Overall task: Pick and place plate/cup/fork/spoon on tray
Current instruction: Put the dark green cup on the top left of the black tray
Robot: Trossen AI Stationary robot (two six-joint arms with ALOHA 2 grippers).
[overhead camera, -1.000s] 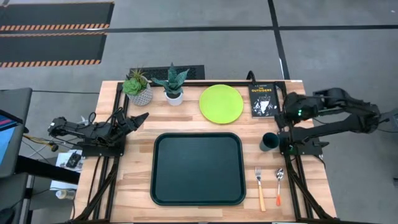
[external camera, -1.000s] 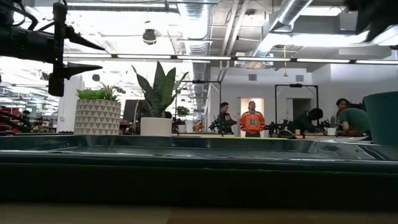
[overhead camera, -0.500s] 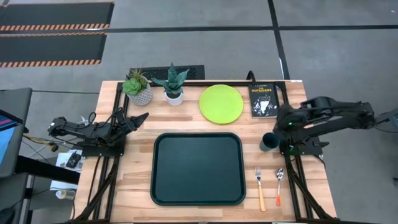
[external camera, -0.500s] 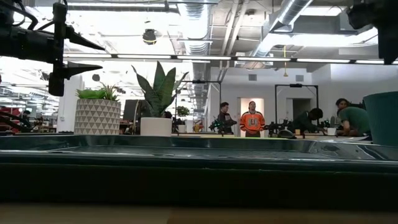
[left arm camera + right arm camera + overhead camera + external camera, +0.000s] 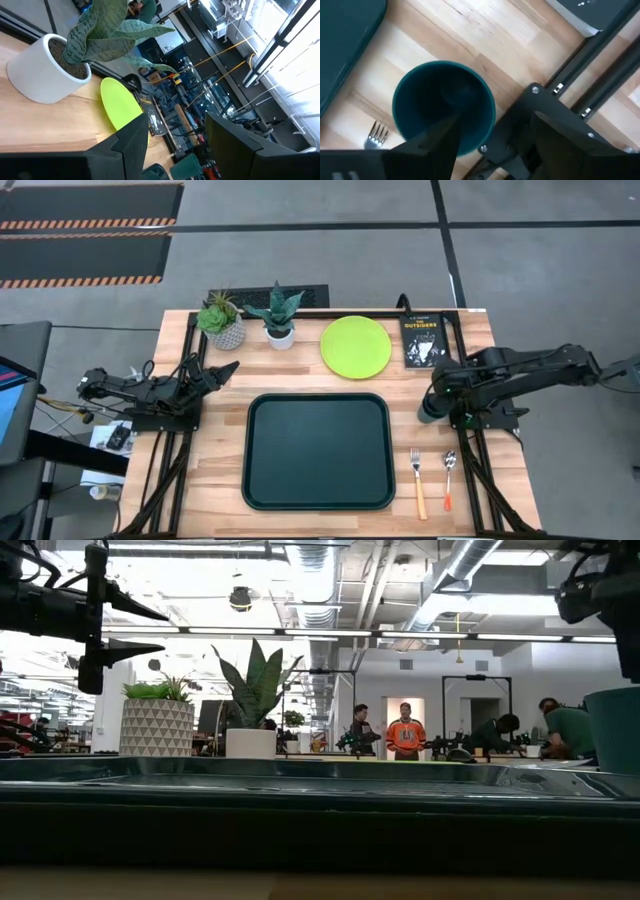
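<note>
The right gripper (image 5: pixel 492 145) hangs directly over the cup (image 5: pixel 444 106), fingers spread apart, one finger (image 5: pixel 437 140) over its mouth.

The cup (image 5: pixel 432 408) stands right of the tray (image 5: pixel 317 451), behind the fork (image 5: pixel 417 481) and spoon (image 5: pixel 448 478).

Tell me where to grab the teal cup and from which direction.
Grip the cup by its rim wall, coming straight down from above: it stands upright, mouth open, on the table right of the tray. One finger inside, one outside. The right gripper is open directly over it.
</note>
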